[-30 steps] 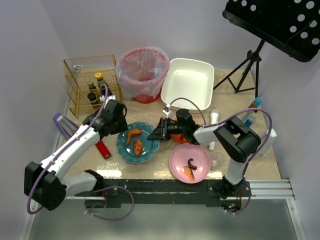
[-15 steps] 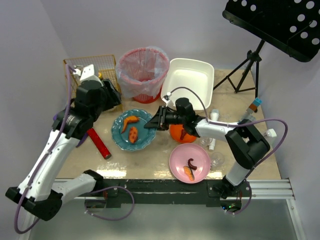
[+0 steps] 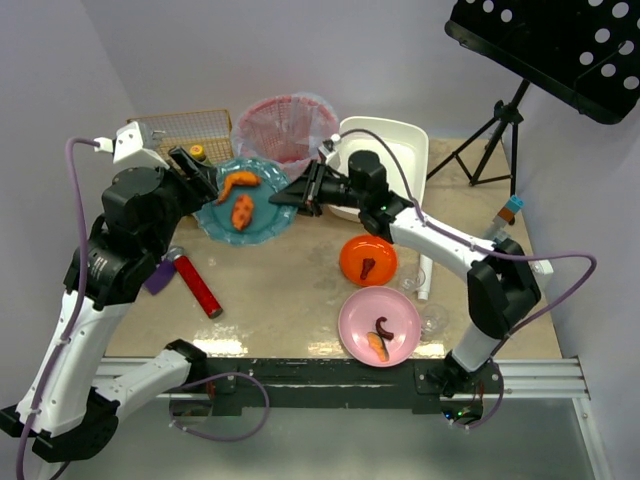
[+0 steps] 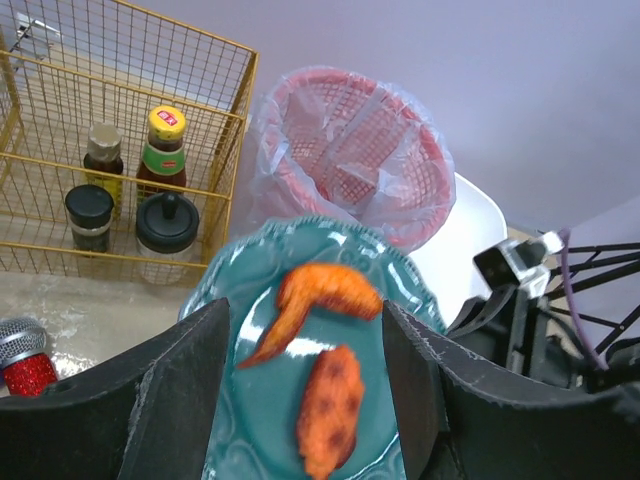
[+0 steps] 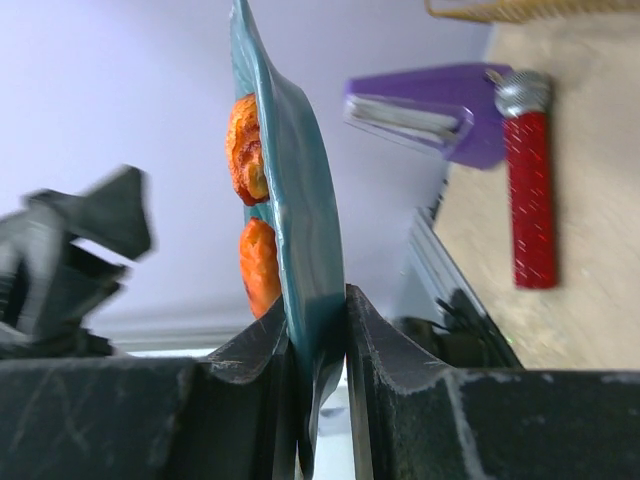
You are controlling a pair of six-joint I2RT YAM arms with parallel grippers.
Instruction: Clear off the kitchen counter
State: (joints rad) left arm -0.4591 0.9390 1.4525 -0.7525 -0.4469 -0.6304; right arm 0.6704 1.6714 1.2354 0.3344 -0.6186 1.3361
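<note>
Right gripper [image 5: 317, 320] is clamped on the rim of the teal scalloped plate [image 3: 266, 208], one finger above the rim and one below, tight on it in the wrist view. The plate is in the air over the back-left part of the bench, just in front of the pink mesh basket lined with a clear plastic bag [image 3: 290, 125].

Two orange-brown fried pieces sit on the plate: a curved wing [image 4: 330, 295] and an oval chunk [image 4: 330, 410].

Left gripper [image 4: 305, 320] is spread wide at the plate's opposite rim, with a finger over each side of the plate. Can't tell whether it touches the plate.

The kitchen counter [image 3: 280, 290], a beige marbled top, is loaded:
- Orange round bowl [image 3: 368, 260] with a dark scrap in it, right of centre.
- Pink round plate [image 3: 378, 325] with scraps, near the front edge.
- Red cylinder with a silver cap [image 3: 200, 288] towards the left edge, with a purple flat clip-like item [image 3: 160, 275] just beside it.
- Yellow wire rack [image 4: 60, 130] holding bottles and jars, in the back-left corner.
- White rectangular tub [image 3: 385, 155] at the back edge, right of the basket. The right arm crosses its front-left corner.
- White cylindrical bottle [image 3: 424, 275] lying right of the bowl.
</note>
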